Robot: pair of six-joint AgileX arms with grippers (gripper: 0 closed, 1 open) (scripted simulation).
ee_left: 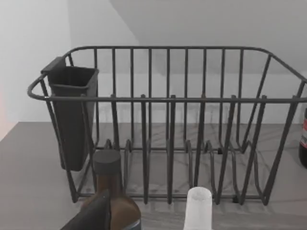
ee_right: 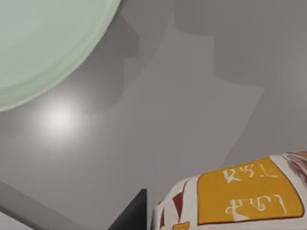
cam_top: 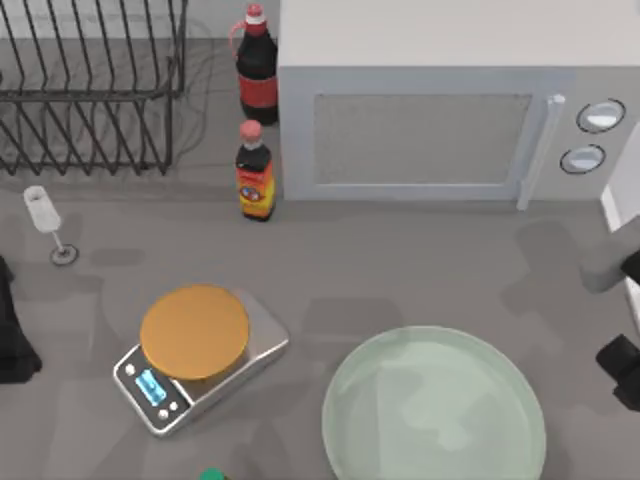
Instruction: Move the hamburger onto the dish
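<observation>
The hamburger, a cream-white wrapped lump with orange patches, is close under my right wrist camera. The dish is a wide mint-green plate at the front, right of centre, with nothing on it. Its rim curves across the far side of the right wrist view, a stretch of bare table away from the hamburger. My right gripper is at the table's right edge, just right of the dish. Whether it holds the hamburger cannot be told. My left arm is parked at the left edge.
A silver scale with an orange-tan disc stands left of the dish. Behind are a microwave, two dark bottles, a wire rack and a wine glass. A brown bottle stands near the left wrist camera.
</observation>
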